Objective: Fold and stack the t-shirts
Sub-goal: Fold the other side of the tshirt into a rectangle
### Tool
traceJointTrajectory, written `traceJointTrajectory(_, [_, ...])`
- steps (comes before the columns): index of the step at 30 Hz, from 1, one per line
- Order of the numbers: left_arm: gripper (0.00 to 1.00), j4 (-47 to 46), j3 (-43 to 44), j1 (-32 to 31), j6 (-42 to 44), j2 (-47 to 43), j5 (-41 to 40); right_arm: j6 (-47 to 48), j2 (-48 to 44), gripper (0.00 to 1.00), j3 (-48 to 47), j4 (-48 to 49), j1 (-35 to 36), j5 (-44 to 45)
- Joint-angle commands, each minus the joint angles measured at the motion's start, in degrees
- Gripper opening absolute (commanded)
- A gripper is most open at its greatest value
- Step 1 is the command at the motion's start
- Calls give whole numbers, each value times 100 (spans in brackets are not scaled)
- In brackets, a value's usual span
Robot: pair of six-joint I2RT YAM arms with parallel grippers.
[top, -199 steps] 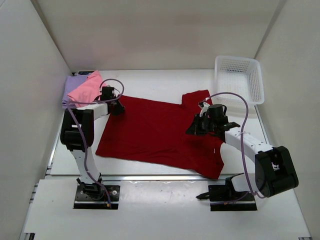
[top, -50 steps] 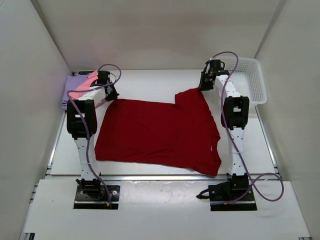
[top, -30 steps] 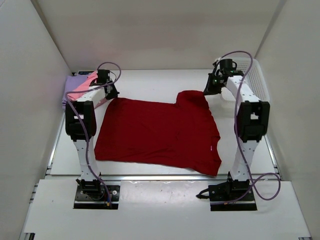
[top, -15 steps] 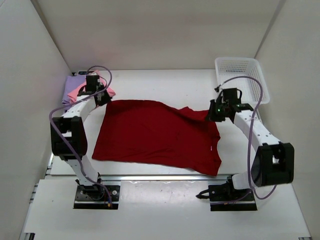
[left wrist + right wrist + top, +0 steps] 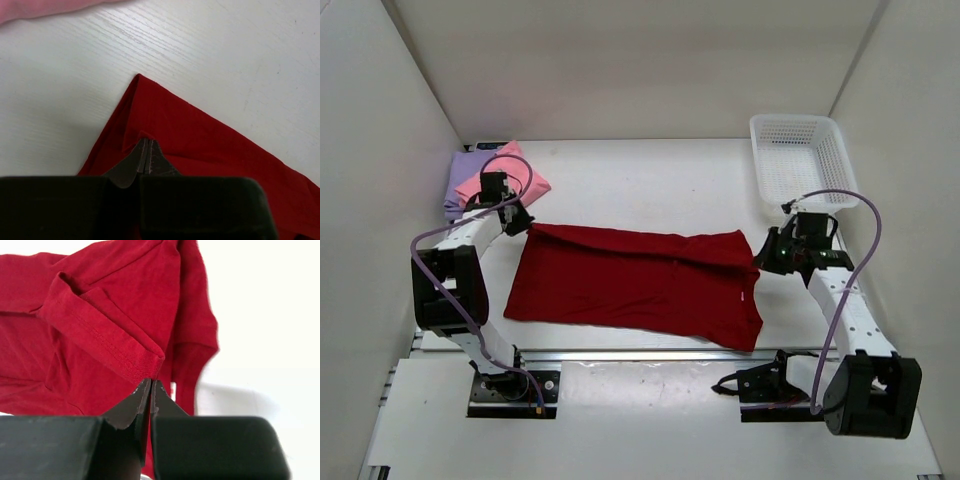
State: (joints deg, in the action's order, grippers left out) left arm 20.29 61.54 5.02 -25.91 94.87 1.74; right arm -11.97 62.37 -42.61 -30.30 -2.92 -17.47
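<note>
Top view, read from the near edge toward the back wall. Nearest to the arm bases lies the dark red t-shirt (image 5: 630, 285), spread across the middle of the table (image 5: 650, 180) as a wide, shallow band. Its far portion is doubled over onto the layer beneath, and we see the fold as a slanting ridge running from the 10 o'clock corner to the 3 o'clock corner.

At the shirt's 10 o'clock corner we find the left gripper (image 5: 517, 222). In the left wrist view, the left gripper's (image 5: 145, 145) jaws are pressed together on a small raised tuck of red cloth, just behind the pointed corner resting on the white surface.

At the shirt's 3 o'clock corner we find the right gripper (image 5: 765, 258). In the right wrist view, the right gripper's (image 5: 151, 382) fingertips meet on the stitched hem of a folded red edge, which rises from the jaws toward 10 o'clock. More red cloth hangs in loose folds behind it.

Farther back, at 10 o'clock of the table, the pink t-shirt (image 5: 505, 175) rests folded on the lavender t-shirt (image 5: 465, 175), near the left wall and apart from the red one. A pink edge (image 5: 30, 7) also shows at 11 o'clock in the left wrist view.

At 2 o'clock stands a white lattice basket (image 5: 840, 160), well apart from the shirts.
</note>
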Motion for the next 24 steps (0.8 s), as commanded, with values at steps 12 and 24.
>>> traceJointTrajectory(12, [0, 10, -511, 201, -54, -496, 466, 81, -884, 0, -45, -1371, -34, 487])
traceJointTrajectory(24, [3, 132, -871, 18, -37, -909, 30, 45, -981, 1, -565, -2454, 634, 964])
